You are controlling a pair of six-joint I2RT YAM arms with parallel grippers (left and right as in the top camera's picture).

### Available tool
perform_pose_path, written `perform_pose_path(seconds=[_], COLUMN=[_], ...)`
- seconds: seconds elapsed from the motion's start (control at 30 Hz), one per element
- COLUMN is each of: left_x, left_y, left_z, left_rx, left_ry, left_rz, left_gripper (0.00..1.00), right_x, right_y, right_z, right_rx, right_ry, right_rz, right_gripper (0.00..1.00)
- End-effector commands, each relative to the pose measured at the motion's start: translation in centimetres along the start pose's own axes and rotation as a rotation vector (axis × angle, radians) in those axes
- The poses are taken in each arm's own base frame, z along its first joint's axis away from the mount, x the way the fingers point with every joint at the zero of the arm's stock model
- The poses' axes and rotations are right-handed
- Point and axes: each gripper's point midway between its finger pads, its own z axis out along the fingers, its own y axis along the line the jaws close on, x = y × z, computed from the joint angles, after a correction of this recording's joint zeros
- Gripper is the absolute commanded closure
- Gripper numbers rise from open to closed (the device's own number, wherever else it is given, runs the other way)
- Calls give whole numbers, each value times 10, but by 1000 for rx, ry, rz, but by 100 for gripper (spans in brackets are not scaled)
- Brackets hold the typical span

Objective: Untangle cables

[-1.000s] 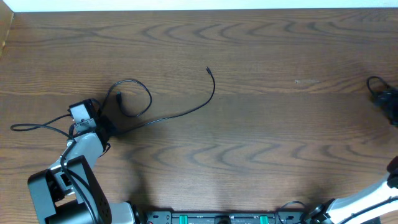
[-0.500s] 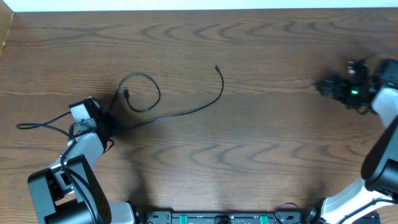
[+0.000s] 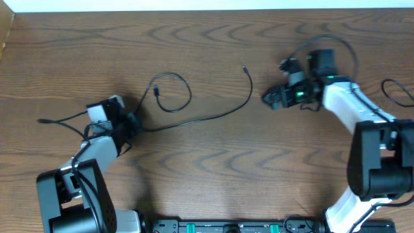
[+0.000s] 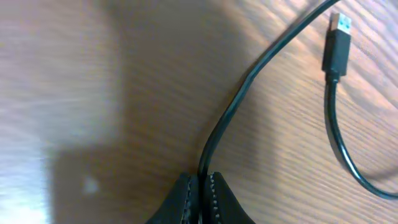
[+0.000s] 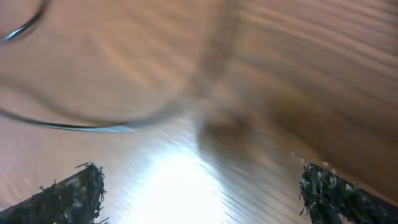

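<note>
Okay, the black cable (image 3: pixel 207 117) sits left of centre on the table (image 3: pixel 213 175). Its long tail runs from your left gripper (image 3: pixel 132 124) out to the right and hooks up to a tip with a small plug. A second strand leaves the same spot, curls into an open loop and ends in a USB plug (image 3: pixel 157 94) lying inside that loop. In the left wrist view the fingers (image 4: pixel 181 200) are pressed together on the cable, with the plug near it but not touching. Can't tell if tail and loop are one cord or two.

Progress, my read: nearly there. No knot or crossing shows, and the tail passes near the loop but apart from it. What's left is to open the loop and lay it straight. No white cord in view.

Your right gripper (image 3: pixel 268 98) is just right of the tail's tip, fingers spread wide, holding nothing. Its wrist view is blurred. Nothing blocks it. There's a thin black curve (image 3: pixel 396 87) at the far right edge: cable or arm wire, can't tell.
</note>
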Motion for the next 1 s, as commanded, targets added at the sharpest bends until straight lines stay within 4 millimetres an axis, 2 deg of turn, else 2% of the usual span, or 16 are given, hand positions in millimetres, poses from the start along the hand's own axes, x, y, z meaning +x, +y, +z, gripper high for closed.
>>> perform_pose_path(seconds=[0.0, 0.17, 0.47, 0.63, 0.83, 0.97], left_x=[52, 59, 72, 74, 74, 73], left_y=[-9, -32, -64, -67, -67, -67], left_z=[15, 18, 21, 21, 22, 22], left_rx=[11, 53, 117, 125, 126, 124], left_ry=[146, 153, 160, 160, 159, 158], left_rz=[32, 156, 375, 410, 429, 430], left_gripper=[92, 92, 92, 92, 92, 92], right_x=[-4, -7, 4, 10, 18, 23], right_y=[46, 90, 141, 158, 188, 194], right_z=[15, 30, 45, 49, 44, 41], right_rx=[-64, -116, -192, -226, -367, -414], right_ry=[7, -5, -6, -3, -39, -35], right_rz=[-319, -591, -939, -1018, -1018, -1003], right_gripper=[1, 1, 1, 1, 1, 1])
